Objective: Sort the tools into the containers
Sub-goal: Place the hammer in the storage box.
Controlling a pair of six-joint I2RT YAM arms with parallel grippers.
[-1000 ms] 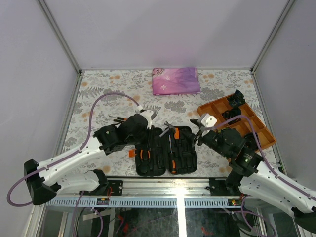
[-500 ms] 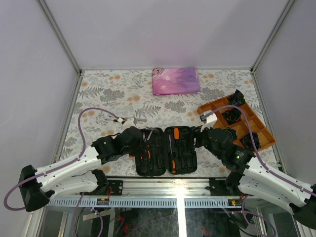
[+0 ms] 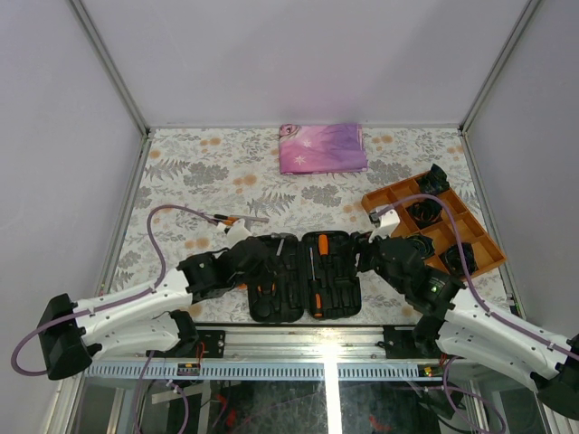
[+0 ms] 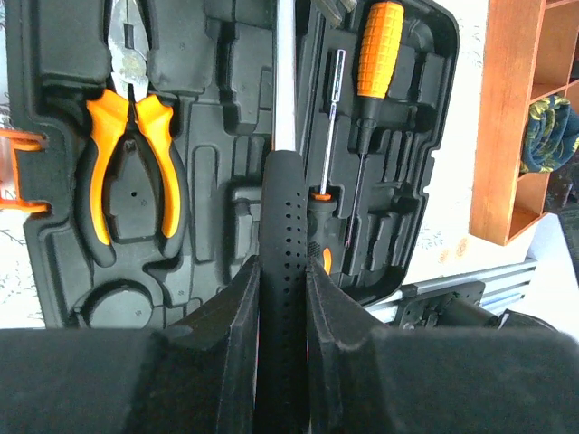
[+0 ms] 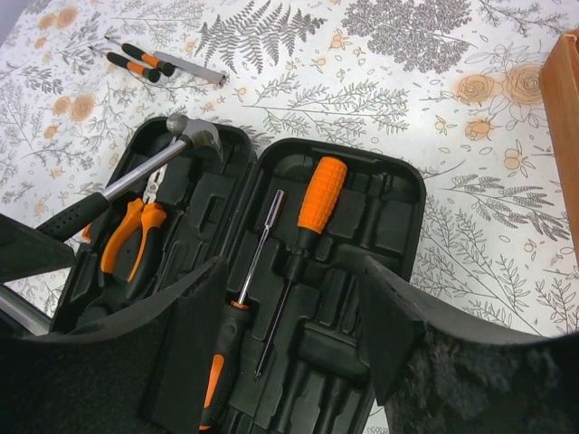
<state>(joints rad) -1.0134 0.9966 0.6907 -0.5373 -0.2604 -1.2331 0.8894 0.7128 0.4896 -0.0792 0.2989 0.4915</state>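
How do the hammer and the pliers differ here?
The hammer is gripped by the left pincer; the pliers lie free. The pliers sit in a moulded slot; the hammer slants across the case. Hammer handle black; pliers handles orange-and-black. Both are over the case.

The black case [image 3: 342,291] lies open and flat on the worktop [image 3: 199,172]. Orange-handled pliers [image 4: 131,163] sit in its left half, and an orange-handled screwdriver [image 4: 378,54] and a slim screwdriver [image 4: 331,108] in its right. My left tool [image 4: 282,271] clamps the hammer [image 4: 282,208] by its black handle, above the case. Two small screwdrivers [image 5: 136,59] lie loose beyond the case.
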